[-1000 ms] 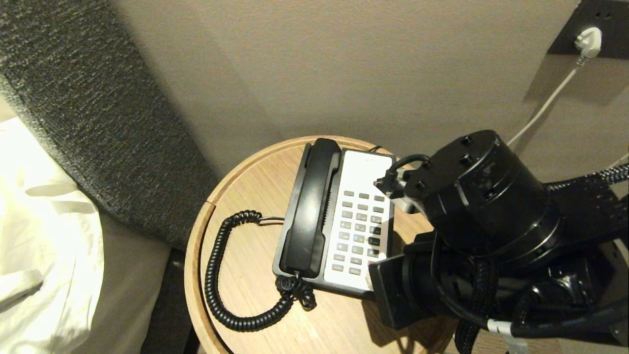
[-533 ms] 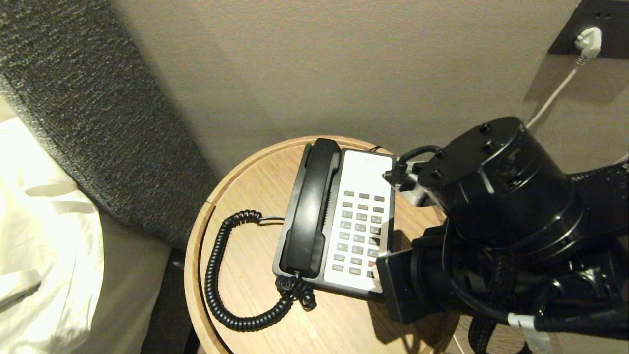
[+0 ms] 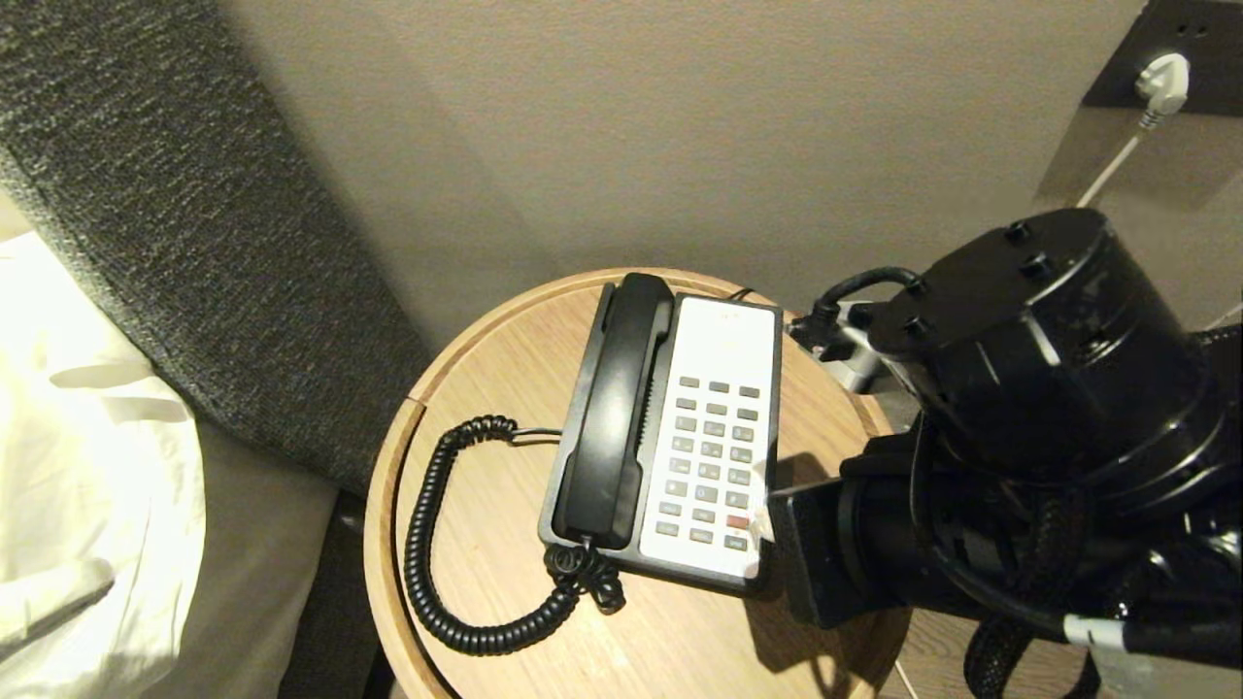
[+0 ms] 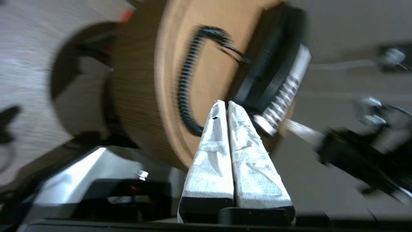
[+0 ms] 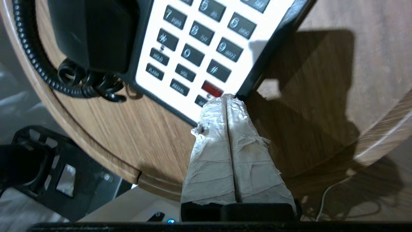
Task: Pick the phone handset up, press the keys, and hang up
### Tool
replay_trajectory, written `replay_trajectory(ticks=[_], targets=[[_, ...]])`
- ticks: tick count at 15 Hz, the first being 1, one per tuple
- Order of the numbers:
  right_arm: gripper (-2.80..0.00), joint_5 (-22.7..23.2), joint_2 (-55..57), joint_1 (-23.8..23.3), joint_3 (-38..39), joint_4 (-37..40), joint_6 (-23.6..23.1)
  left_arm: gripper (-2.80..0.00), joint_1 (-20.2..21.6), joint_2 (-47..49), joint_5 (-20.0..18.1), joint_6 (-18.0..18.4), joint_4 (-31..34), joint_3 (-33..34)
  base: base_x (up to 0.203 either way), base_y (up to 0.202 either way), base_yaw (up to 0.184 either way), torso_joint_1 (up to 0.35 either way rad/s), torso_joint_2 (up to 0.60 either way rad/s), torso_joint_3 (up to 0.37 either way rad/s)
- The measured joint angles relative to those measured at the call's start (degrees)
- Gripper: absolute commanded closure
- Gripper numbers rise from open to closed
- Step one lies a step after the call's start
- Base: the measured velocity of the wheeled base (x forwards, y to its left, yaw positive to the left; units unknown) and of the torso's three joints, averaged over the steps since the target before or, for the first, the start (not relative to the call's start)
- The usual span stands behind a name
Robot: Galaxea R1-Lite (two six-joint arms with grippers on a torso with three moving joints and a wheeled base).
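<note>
My right fingers (image 5: 227, 98) are pressed together with nothing between them, their taped tips at the near corner of the keypad (image 5: 199, 48), by the red key (image 5: 211, 88); whether they touch the phone base (image 3: 714, 340) I cannot tell. My left fingers (image 4: 224, 103) are likewise shut and empty, hanging off to the side of the counter (image 3: 486, 621), well apart from the phone.

The handset (image 3: 614, 413) lies in its cradle along the left side of the base, its coiled cord (image 3: 437, 544) looping out across the wood toward the counter's edge.

The risk I see: closed tips so near the bottom row could catch the base's corner and shove the whole phone sideways, since it sits loose on smooth wood. If I judge the task as starting here, the handset is not yet lifted, so the left fingers must open before they can take it. The cord loop lies between them and the handset, and snagging it could drag the receiver out of its cradle askew.
</note>
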Motion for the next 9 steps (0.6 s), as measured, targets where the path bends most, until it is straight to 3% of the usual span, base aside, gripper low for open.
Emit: replay_trajectory(ticks=[4,7,9], targets=[[0.0,-1.3,-1.09,0.0,1.01,-0.41,0.06,0.0,8.13,-3.05,3.5,0.83,0.63,2.94,0.0,0.0,0.0,0.0,0.0,0.0],[0.0,-1.3,-2.96,-0.09,2.24,-0.44,0.06,0.0,17.32,-7.31,7.27,1.55,1.85,5.64,0.0,0.0,0.0,0.0,0.0,0.0],[0.0,-1.37,-4.11,-0.15,2.74,-0.52,0.12,0.0,23.21,-11.24,8.52,4.12,2.66,8.97,0.0,0.0,0.0,0.0,0.0,0.0]])
